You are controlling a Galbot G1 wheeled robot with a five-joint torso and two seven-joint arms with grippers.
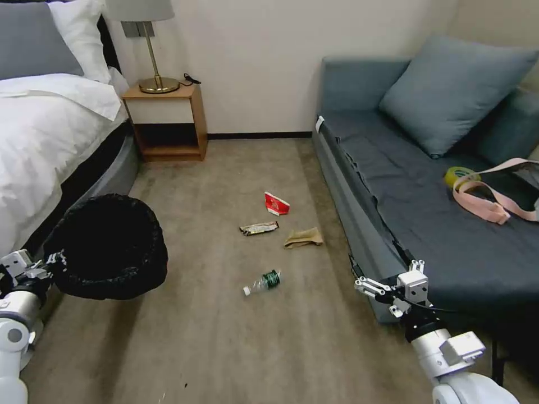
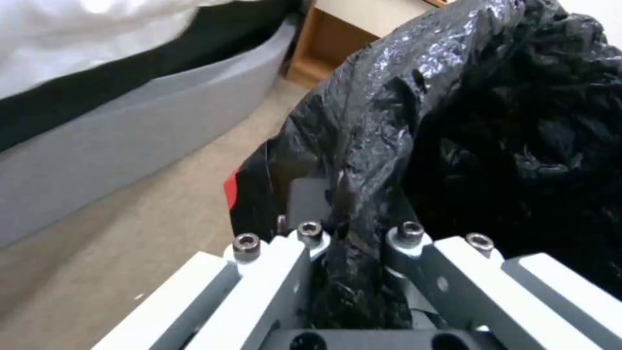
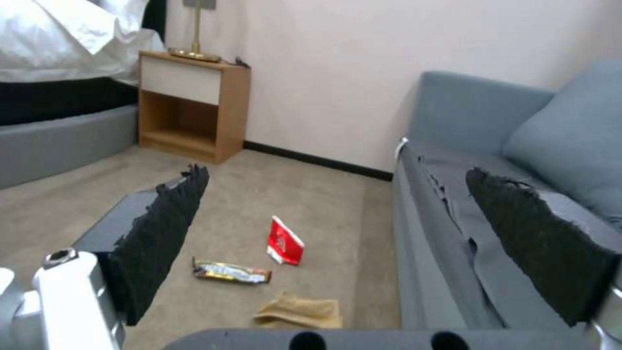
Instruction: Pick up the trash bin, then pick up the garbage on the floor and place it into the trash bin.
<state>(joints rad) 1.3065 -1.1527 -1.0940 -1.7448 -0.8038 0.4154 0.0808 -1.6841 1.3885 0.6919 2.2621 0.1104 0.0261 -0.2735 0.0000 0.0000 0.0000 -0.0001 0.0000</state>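
Over on the left, the left gripper (image 1: 53, 261) is clamped on the near rim of the trash bin (image 1: 106, 244), and the bin hangs clear of the carpet just beside the bed (image 1: 50, 123). From the left wrist view you can see the fingers (image 2: 408, 233) pinching a fold of crinkled black liner (image 2: 388, 97) at that rim. That bag looks thin and slick, so my read is the hold depends on catching the stiff rim under the plastic, not the film alone. The bin itself seems light.

Moving to the middle of the floor, the garbage lies in a loose cluster, pieces near each other but apart. Nearest is the clear bottle (image 1: 263, 281) on its side, green label showing: probably light, smooth and ready to roll, so across the body near the label looks the safest bite. Farther off, the snack wrapper (image 1: 259, 228) lies flat, likely limp and slippery, best taken across its narrow width. Beyond it the red-white carton (image 1: 276, 203) stands partly folded, its raised edge an easy place to pinch. Just right of the wrapper sits the crumpled paper bag (image 1: 304, 238), soft and crushable, with a raised fold to grab.

On the right, the right gripper (image 1: 370, 287) hovers beside the sofa (image 1: 426, 224) front, jaws spread wide and empty, pads (image 3: 165, 233) framing the litter in its wrist view.
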